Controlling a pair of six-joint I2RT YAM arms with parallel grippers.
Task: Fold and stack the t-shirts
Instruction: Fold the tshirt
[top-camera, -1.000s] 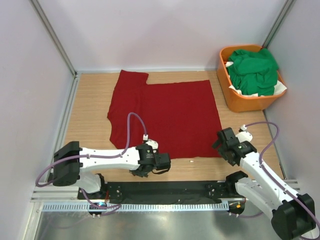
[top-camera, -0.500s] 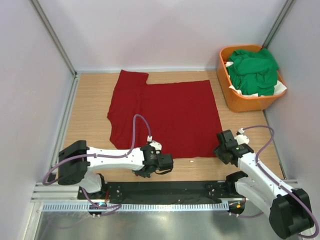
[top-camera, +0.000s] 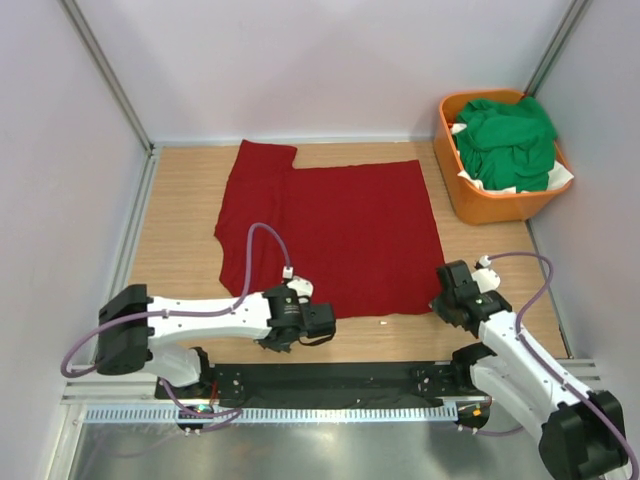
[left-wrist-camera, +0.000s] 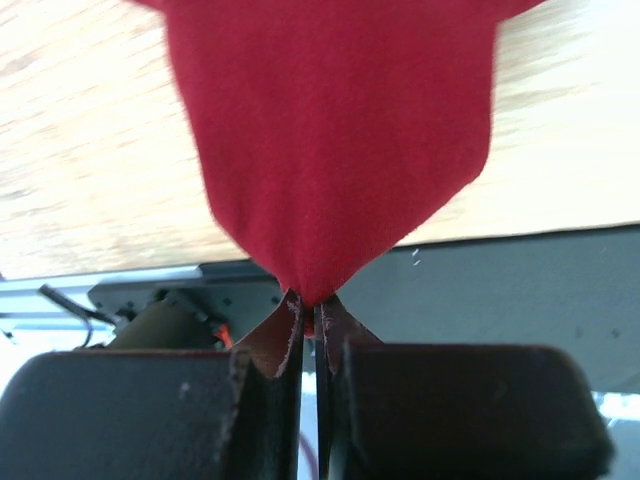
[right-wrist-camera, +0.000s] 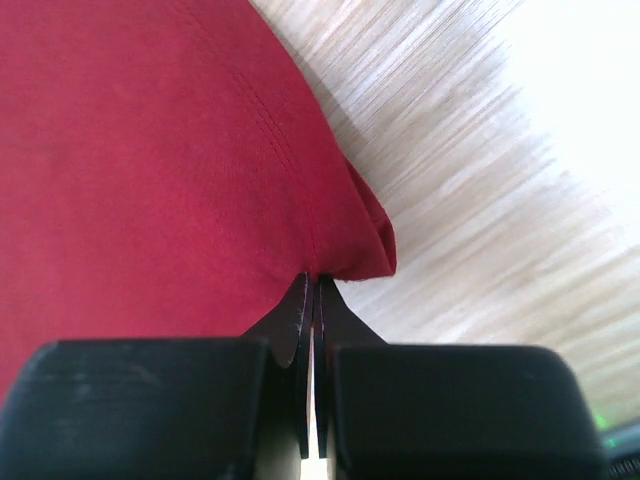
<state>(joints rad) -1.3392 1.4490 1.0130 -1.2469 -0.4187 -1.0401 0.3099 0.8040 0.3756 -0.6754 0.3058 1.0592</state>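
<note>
A dark red t-shirt (top-camera: 330, 230) lies spread flat on the wooden table, one sleeve toward the far left. My left gripper (top-camera: 285, 322) is shut on its near hem, left of the middle; in the left wrist view the red cloth (left-wrist-camera: 330, 140) rises to a pinched point at the jaws (left-wrist-camera: 312, 300). My right gripper (top-camera: 447, 297) is shut on the shirt's near right corner, and the right wrist view shows the hem (right-wrist-camera: 340, 240) bunched at the closed tips (right-wrist-camera: 313, 280). Green t-shirts (top-camera: 508, 140) are piled in the orange basket.
The orange basket (top-camera: 462, 200) stands at the far right by the wall. A black base rail (top-camera: 330, 380) runs along the near table edge. Grey walls close in the left, back and right sides. A small white speck (top-camera: 384, 323) lies near the hem.
My right gripper has gone from open to shut on the shirt's near right corner. My left arm shifted slightly left along the hem, still pinching the cloth.
</note>
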